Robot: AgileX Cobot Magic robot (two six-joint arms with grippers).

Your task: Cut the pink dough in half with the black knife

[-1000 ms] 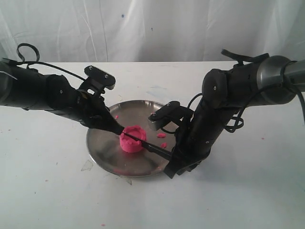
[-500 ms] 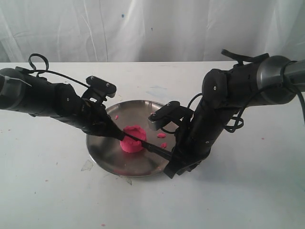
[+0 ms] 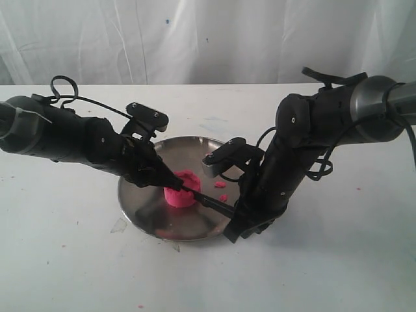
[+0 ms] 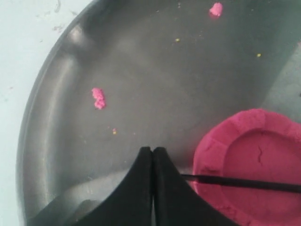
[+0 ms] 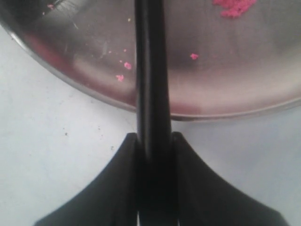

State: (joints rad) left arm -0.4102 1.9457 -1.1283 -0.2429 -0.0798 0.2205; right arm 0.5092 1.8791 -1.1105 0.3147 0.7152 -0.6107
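Note:
The pink dough (image 3: pixel 182 194) is one round puck with a raised rim, sitting mid-plate on the steel plate (image 3: pixel 142 203). My right gripper (image 3: pixel 238 213) is shut on the handle of the black knife (image 3: pixel 209 201), at the plate's near right rim. The thin blade lies across the top of the dough (image 4: pixel 256 155); the knife (image 4: pixel 244 183) reaches under my left fingers. My left gripper (image 3: pixel 176 184) is shut with nothing between its fingers, its tips (image 4: pixel 153 149) just beside the dough's rim. In the right wrist view the knife (image 5: pixel 151 70) runs from the gripper (image 5: pixel 154 137) out over the plate (image 5: pixel 225 80).
Small pink crumbs (image 3: pixel 221 184) lie on the plate to the right of the dough, and more crumbs (image 4: pixel 98 98) on its bare steel. The plate stands on a white table (image 3: pixel 325 260), with a white curtain behind. Both arms lean in over the plate from either side.
My left arm has slid right and lower, bringing its shut tips against the dough's left rim over the knife tip. The right arm, knife and dough have stayed put.

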